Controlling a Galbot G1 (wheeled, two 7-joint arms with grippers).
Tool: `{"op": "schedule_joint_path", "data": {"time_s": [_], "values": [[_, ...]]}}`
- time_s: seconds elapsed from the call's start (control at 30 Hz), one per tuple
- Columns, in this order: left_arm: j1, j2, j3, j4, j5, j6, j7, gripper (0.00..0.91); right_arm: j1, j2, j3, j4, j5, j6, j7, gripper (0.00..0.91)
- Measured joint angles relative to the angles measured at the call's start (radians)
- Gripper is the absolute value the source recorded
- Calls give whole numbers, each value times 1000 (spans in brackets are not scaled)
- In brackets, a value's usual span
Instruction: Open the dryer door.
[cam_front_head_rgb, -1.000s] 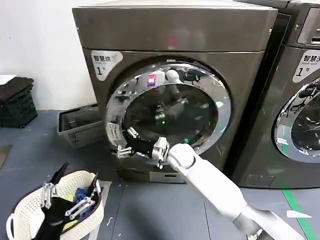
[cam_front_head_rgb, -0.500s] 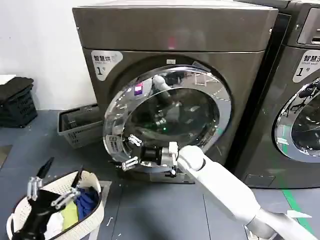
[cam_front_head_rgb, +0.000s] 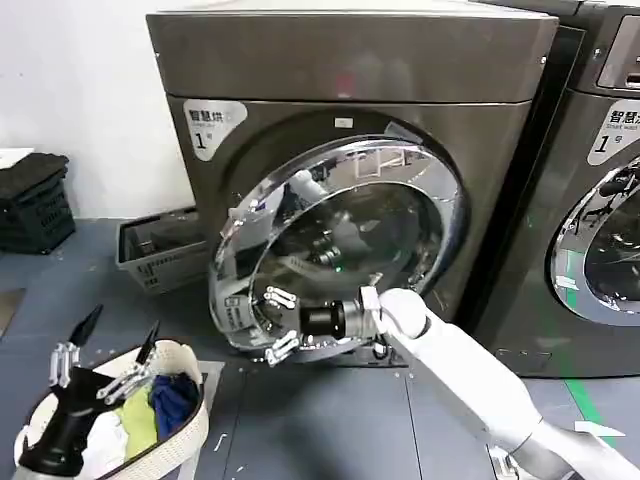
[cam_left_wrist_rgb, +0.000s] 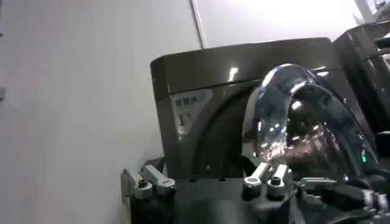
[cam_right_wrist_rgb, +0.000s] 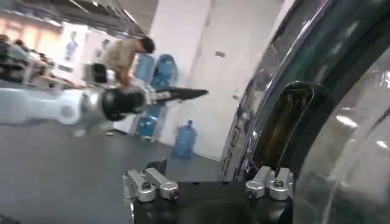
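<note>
Standing ajar on the front of the bronze-grey dryer, the door has its left edge swung out from the body and its hinge side on the right. The right gripper sits at the door's lower-left rim with fingers spread, hooked at that free edge, so further pull should go outward and rightward about the hinge. The left gripper hangs open over the laundry basket, farther off

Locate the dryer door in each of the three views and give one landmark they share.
Head view: dryer door at centre, swung partly open, right gripper at its lower rim.
Left wrist view: right of centre, seen edge-on.
Right wrist view: along the right side.
Shared landmark: its chrome ring.
</note>
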Motion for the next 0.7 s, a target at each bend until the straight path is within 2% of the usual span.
{"op": "schedule_joint_path", "data": {"time_s": [0.7], "values": [[-73, 91, 10, 65, -40, 69, -12, 907, -20, -50, 45, 31, 65, -7, -274, 907]]}}
